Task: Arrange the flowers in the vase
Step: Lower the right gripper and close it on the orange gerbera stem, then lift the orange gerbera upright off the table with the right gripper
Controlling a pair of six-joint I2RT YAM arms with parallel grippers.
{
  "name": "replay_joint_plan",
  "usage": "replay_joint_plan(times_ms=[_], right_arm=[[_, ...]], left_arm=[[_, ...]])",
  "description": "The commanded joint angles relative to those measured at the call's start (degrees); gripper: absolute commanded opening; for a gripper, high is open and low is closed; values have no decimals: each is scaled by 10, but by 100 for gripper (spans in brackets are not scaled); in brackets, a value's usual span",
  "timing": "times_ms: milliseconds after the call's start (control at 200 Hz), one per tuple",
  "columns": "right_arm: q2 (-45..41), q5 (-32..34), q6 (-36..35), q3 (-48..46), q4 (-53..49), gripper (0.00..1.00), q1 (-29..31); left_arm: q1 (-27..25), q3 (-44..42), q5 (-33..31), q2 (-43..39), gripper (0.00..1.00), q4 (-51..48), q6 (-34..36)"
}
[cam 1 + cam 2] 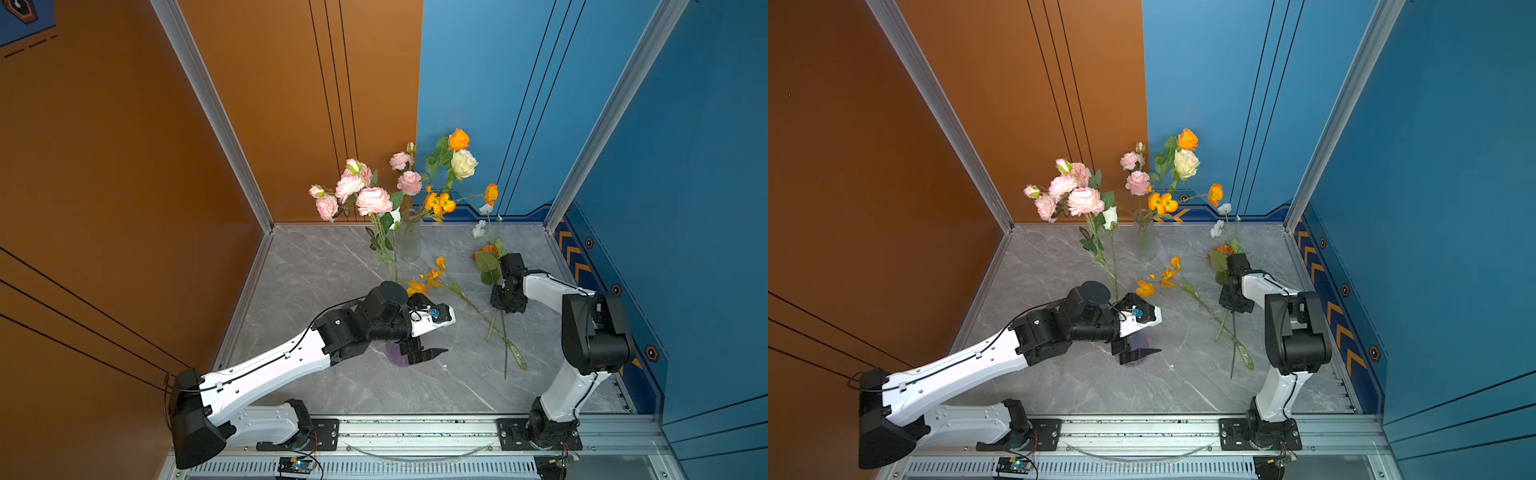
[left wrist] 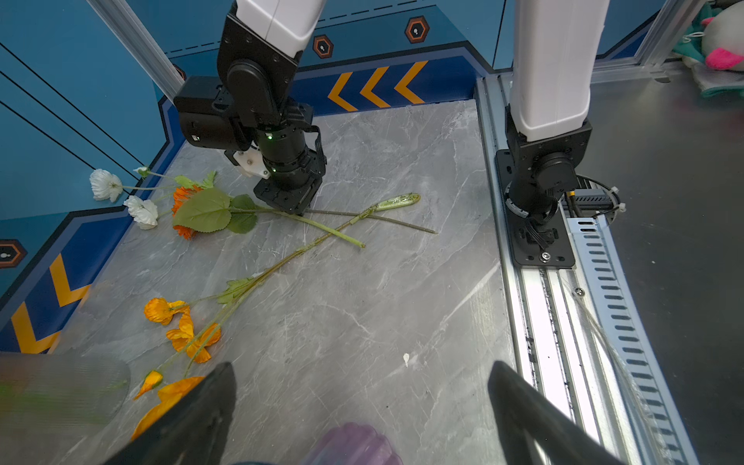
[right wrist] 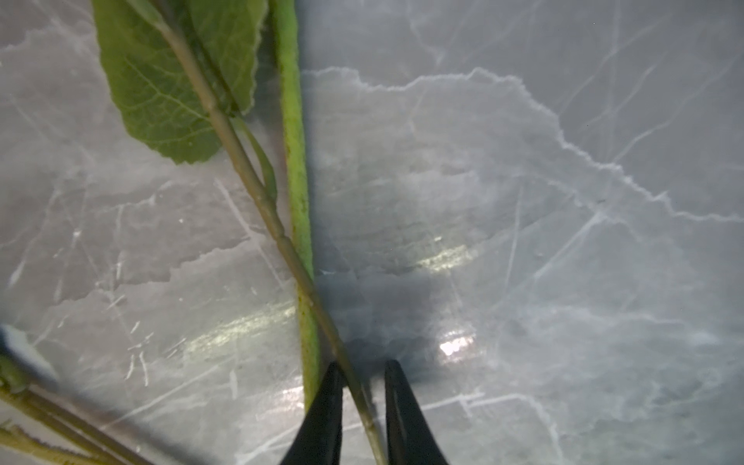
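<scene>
Right tool (image 3: 364,372): jaws narrowly apart astride one thin stem (image 3: 257,189) of the loose flowers (image 2: 203,209) lying on the bench (image 2: 402,282), set low for pickup. Left tool (image 2: 362,364): jaws wide apart over the purple vase (image 2: 354,443), probably ready to steady it.

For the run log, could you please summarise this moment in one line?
right end effector: jaws narrowly apart, astride thin stem | left end effector: open, empty, by purple vase
</scene>
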Motion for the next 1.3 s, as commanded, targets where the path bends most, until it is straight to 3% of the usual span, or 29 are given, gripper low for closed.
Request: replay_joint_plan(times_ms=[0, 105, 205, 425, 861, 1291], right_arm=[[36, -6, -15, 16, -33, 23, 4], [55, -9, -21, 29, -43, 18, 7], [61, -14, -31, 36, -44, 2, 10], [39, 9, -56, 43, -46, 0, 19], [-78, 246, -98, 108, -126, 0, 85], [-251, 418, -218, -8, 145, 0, 163]], left_arm=[[-1, -5, 18, -11, 98, -1, 6], [0, -5, 18, -13, 98, -2, 7], [0, -4, 17, -14, 98, -3, 7], [0, -3, 19, -14, 98, -4, 7], [-2, -1, 25, -18, 98, -4, 3], [-7, -2, 25, -26, 98, -4, 4]])
